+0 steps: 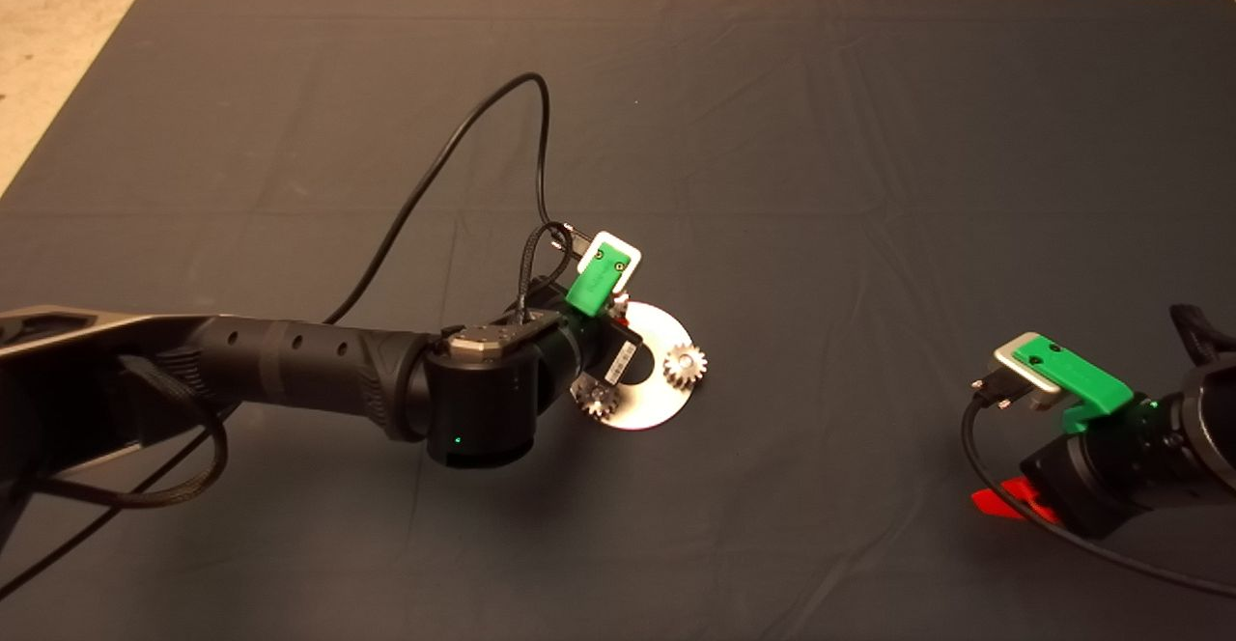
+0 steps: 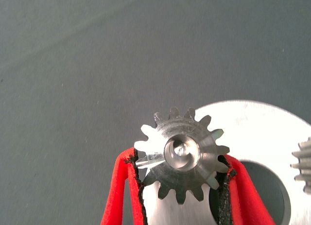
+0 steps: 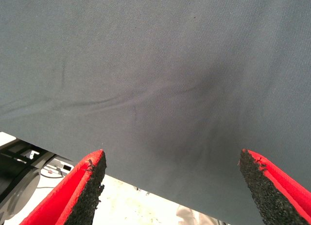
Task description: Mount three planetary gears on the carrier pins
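Head view: the left gripper [image 1: 610,318] hangs over the disc [image 1: 649,407], two gears seated there; the right gripper [image 1: 1004,503] idles far off.

Left wrist: fingers [image 2: 127,186] clamp a gear [image 2: 181,153] at the disc's rim, bore seemingly over a pin.

Right wrist: fingers [image 3: 87,186] spread above bare mat [image 3: 155,64].

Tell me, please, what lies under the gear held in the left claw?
Under the held gear, the carrier disc shows, with the left claw closed on the gear's sides. A pin tip glints in the bore, but whether the gear is fully seated is hidden.
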`<move>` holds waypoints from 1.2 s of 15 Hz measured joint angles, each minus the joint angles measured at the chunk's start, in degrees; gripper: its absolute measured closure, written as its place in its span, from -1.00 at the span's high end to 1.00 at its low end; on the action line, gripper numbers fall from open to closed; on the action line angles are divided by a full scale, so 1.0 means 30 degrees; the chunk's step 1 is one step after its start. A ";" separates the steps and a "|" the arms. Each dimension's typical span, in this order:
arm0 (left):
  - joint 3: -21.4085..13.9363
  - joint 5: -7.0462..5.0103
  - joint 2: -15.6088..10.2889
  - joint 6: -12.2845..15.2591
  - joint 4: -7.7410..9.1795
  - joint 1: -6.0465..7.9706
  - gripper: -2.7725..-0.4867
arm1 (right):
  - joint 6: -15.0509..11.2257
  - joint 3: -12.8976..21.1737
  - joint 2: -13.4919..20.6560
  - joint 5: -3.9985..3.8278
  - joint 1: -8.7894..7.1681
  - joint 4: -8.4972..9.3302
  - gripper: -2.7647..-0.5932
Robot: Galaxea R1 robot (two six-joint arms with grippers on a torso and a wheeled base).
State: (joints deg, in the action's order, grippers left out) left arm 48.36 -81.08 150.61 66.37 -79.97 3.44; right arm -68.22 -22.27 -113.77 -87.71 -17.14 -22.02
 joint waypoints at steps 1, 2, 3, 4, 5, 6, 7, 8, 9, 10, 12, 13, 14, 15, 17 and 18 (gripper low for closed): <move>0.0269 0.0503 0.0005 0.0000 0.0004 0.0093 -0.95 | 0.0000 0.0000 0.0000 0.0004 0.0000 0.0002 0.32; 0.0435 0.0767 0.0009 0.0008 -0.0005 0.0130 -0.95 | 0.0000 0.0000 0.0000 0.0011 0.0000 0.0008 0.32; 0.0472 0.0856 0.0017 0.0008 -0.0005 0.0138 -0.95 | 0.0000 0.0000 0.0000 0.0000 0.0000 0.0000 0.32; 0.0517 0.0888 0.0063 0.0008 0.0056 0.0130 -0.95 | 0.0000 0.0000 0.0000 0.0004 0.0000 0.0001 0.32; 0.0624 0.0885 0.0070 0.0008 0.0158 0.0122 -0.95 | 0.0000 0.0000 0.0000 0.0000 0.0000 0.0008 0.32; 0.0647 0.0889 0.0063 0.0008 0.0162 0.0093 -0.95 | 0.0000 0.0000 0.0000 0.0000 0.0000 0.0003 0.32; 0.0647 0.0889 0.0062 0.0008 0.0162 0.0081 -0.95 | 0.0000 0.0000 0.0000 0.0004 0.0000 0.0008 0.32; 0.0647 0.0897 0.0062 0.0008 0.0161 0.0073 -0.95 | 0.0000 0.0000 0.0000 0.0004 0.0000 0.0000 0.32; 0.0647 0.0897 0.0062 0.0000 0.0162 0.0081 -0.95 | 0.0000 0.0000 0.0000 0.0004 0.0000 0.0007 0.32; 0.0647 0.0889 0.0062 0.0000 0.0161 0.0073 -0.95 | 0.0000 0.0000 0.0000 0.0004 0.0000 0.0008 0.32; 0.0647 0.0889 0.0062 0.0000 0.0159 0.0073 -0.95 | 0.0000 0.0000 0.0000 0.0000 0.0000 0.0008 0.32; 0.0647 0.0889 0.0070 0.0000 0.0162 0.0073 -0.95 | 0.0000 0.0000 0.0000 0.0000 0.0000 0.0008 0.32; 0.0647 0.0889 0.0074 0.0000 0.0162 0.0073 -0.95 | 0.0000 0.0000 0.0000 0.0001 0.0000 0.0000 0.32; 0.0647 0.0885 0.0110 0.0000 0.0162 0.0073 -0.95 | 0.0000 0.0000 0.0000 0.0000 0.0000 0.0000 0.32; 0.0647 0.0879 0.0110 0.0000 0.0162 0.0073 -0.95 | 0.0000 0.0000 0.0000 0.0004 0.0000 0.0008 0.32; 0.0650 0.0885 0.0113 0.0000 0.0162 0.0073 -0.95 | 0.0000 0.0000 0.0000 0.0000 0.0000 0.0008 0.32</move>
State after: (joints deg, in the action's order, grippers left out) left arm 50.31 -78.42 150.95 66.37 -79.48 3.66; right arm -68.22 -22.27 -113.77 -87.71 -17.14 -21.99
